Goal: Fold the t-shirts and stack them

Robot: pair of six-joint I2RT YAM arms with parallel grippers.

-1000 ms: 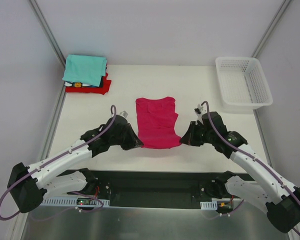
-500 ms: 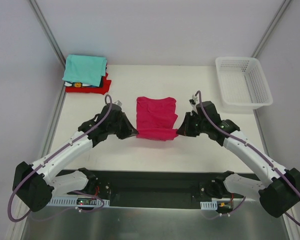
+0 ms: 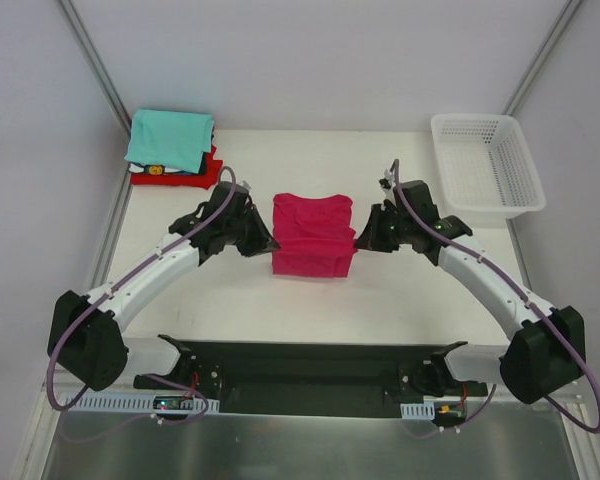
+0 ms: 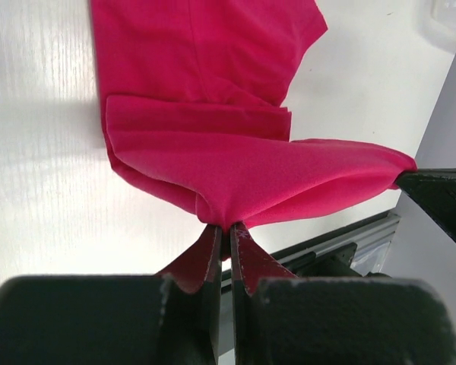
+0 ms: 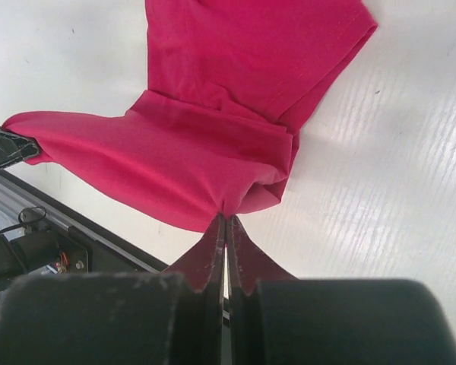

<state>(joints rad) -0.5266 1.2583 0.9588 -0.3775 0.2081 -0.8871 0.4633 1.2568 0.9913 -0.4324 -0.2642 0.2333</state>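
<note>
Magenta t-shirt (image 3: 313, 235) seemingly folded further by left end effector (image 3: 272, 246), right end effector (image 3: 355, 240).

Twin arms showing white links and black joints
The left arm (image 3: 150, 285) and right arm (image 3: 485, 285) are each carrying a purple cable (image 3: 48, 372) along their length; the left gripper (image 4: 222, 227) and right gripper (image 5: 225, 219) are tapering into thin, dark, wedge-shaped fingers (image 4: 251, 262).

On the desk (image 3: 400, 300), the t-shirt (image 3: 313, 240) lies at the centre, between my left end effector (image 3: 271, 246) and my right end effector (image 3: 358, 240). The stack of folded t-shirts (image 3: 172, 148) sits far left, the basket (image 3: 485, 165) far right.
</note>
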